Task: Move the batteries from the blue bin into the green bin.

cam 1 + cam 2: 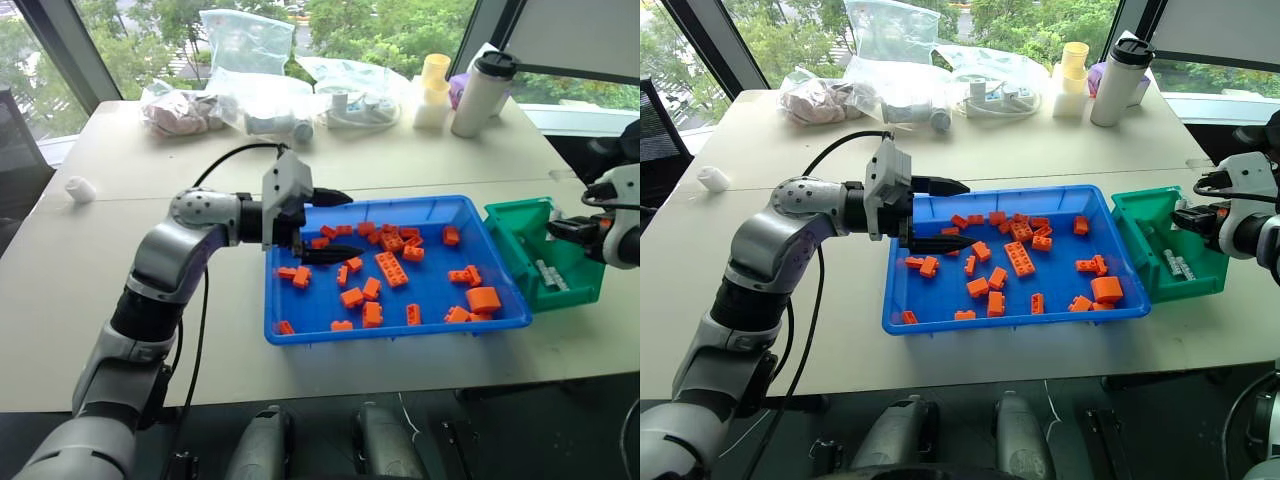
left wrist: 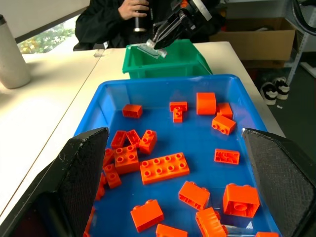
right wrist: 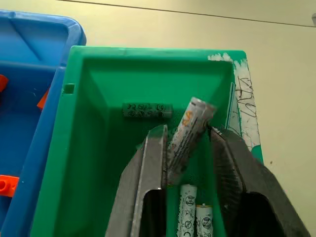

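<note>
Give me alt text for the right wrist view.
A battery tilts between the right gripper's parted fingers above the green bin, apparently just released. Three more batteries lie on the bin's floor, and the blue bin's corner with orange bricks sits alongside.

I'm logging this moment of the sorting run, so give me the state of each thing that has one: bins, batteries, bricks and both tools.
blue bin: holds orange bricks; no battery visible.
orange bricks: scattered loose in the blue bin.
green bin: several batteries lying inside.
battery: tilted between the right tool's fingers, over the green bin.
right tool: open around that battery.
left tool: open, empty, over the blue bin.
tumbler: upright, lid on.
</note>
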`<state>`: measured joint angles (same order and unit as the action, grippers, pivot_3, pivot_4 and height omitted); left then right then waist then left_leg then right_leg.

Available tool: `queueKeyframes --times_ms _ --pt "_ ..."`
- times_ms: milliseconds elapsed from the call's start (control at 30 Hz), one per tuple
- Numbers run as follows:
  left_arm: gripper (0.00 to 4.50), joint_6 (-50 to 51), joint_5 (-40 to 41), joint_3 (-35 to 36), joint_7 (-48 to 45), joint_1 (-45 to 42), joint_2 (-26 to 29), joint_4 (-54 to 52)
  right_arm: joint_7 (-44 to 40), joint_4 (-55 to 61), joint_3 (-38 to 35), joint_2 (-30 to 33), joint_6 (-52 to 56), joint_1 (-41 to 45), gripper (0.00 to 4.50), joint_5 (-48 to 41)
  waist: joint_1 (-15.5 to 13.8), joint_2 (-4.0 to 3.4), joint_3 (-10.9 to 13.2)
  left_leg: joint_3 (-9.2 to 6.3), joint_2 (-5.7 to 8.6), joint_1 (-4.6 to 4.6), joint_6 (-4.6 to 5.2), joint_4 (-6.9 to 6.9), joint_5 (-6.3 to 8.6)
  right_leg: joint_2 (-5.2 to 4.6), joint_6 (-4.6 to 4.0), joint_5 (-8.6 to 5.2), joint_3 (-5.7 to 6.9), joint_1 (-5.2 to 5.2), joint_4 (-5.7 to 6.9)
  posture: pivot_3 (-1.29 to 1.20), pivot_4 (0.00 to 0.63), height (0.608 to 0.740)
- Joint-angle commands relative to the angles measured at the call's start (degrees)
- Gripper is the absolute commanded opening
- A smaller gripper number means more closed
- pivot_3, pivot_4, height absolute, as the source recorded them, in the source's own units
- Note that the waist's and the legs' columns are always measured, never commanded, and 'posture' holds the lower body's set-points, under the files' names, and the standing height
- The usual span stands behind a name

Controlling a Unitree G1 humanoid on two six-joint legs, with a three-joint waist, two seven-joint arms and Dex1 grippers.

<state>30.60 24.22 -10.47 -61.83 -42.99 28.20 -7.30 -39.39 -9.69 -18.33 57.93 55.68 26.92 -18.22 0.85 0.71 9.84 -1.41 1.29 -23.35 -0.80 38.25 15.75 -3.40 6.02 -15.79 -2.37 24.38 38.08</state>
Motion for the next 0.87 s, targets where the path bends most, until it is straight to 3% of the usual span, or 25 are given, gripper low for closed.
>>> queueKeyframes --times_ms 33,133,267,367,500,667,767,867 --pt "4.50 0.10 0.16 0.85 0.12 -0.65 0.86 -1.56 0.73 -0.05 -0.47 1.81 -2.32 0.67 3.04 1.20 -0.07 0.00 0.00 0.00 0.00 0.00 0.00 0.00 0.00 0.00 0.00 0.00 0.00 0.00 0.00 0.00 0.150 0.740" --pt "4.50 0.48 0.46 1.42 0.41 -0.52 1.34 -1.54 2.01 -1.11 -0.10 1.90 -4.08 1.40 4.43 2.50 -0.17 0.00 0.00 0.00 0.01 -0.01 0.00 0.01 0.00 -0.02 0.00 0.00 -0.01 0.00 0.00 0.00 0.150 0.740" --pt "4.50 1.56 1.58 3.47 0.62 0.11 3.16 -1.90 2.76 -0.93 -0.98 1.12 -8.36 2.46 4.43 2.86 -0.12 0.00 0.00 0.00 0.02 -0.01 0.00 0.01 0.00 -0.03 0.00 0.00 -0.01 0.00 -0.01 0.00 0.150 0.740" --pt "4.50 6.43 5.84 9.52 0.54 2.80 8.21 -4.93 -2.65 6.93 -6.11 -1.88 -12.95 0.44 4.43 -3.98 0.53 -0.06 0.03 0.03 -0.04 0.00 0.00 -0.02 0.00 0.05 0.00 0.00 -0.06 0.05 0.00 0.00 0.150 0.740" --pt "4.50 11.40 8.65 15.74 3.04 7.95 14.31 -10.21 -8.81 16.01 -10.60 -2.58 -9.63 -6.25 4.43 -11.51 0.15 -0.05 0.03 -0.08 -0.16 0.00 0.00 -0.08 0.01 0.18 -0.01 0.00 -0.06 0.06 0.00 0.00 0.150 0.740" --pt "4.50 17.93 12.03 23.45 7.78 17.46 19.24 -17.56 -10.19 20.41 -11.52 -2.64 -7.35 -10.63 4.43 -15.39 -0.29 -0.04 0.03 -0.05 0.01 0.02 0.00 0.02 0.01 -0.08 0.01 0.01 -0.06 -0.09 -0.02 0.00 0.150 0.740" --pt "4.50 21.53 14.87 27.65 10.35 22.65 20.46 -21.55 -12.74 22.28 -11.24 -1.87 -7.76 -14.79 4.43 -16.22 -0.34 -0.01 0.03 -0.13 -0.02 0.01 0.02 -0.02 0.02 -0.10 0.01 0.00 -0.03 -0.11 -0.09 0.00 0.150 0.740" --pt "4.50 22.10 16.27 29.25 13.65 23.92 19.07 -21.94 -12.39 20.03 -9.09 -1.93 -9.15 -12.92 4.43 -15.67 -0.22 -0.02 0.03 -0.08 -0.01 0.02 0.01 0.00 0.01 -0.11 0.01 0.01 -0.04 -0.11 -0.08 0.00 0.150 0.740"
